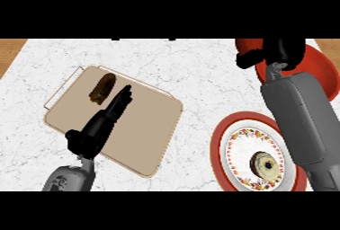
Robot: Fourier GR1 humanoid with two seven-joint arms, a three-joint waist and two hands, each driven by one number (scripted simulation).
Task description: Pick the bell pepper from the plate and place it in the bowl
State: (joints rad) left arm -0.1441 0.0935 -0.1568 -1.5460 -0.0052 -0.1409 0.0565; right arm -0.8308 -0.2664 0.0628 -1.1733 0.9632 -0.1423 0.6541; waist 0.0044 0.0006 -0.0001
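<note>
The marble counter [199,67] has bare surface along its far edge and between the tan tray [143,134] on the left and the plate [232,148] at the lower right. The red bowl [319,67] sits at the far right corner, partly cut by the view's edge.

The right forearm runs up over the plate's right side, and the right hand [275,51] is over the bowl, fingers curled. What it encloses cannot be seen; the bell pepper is nowhere visible, on plate or in bowl.

The left hand [113,108] lies over the tray, fingers straight, holding nothing, tips near a dark brown item [102,87]. A round beige item [266,164] rests on the plate.
</note>
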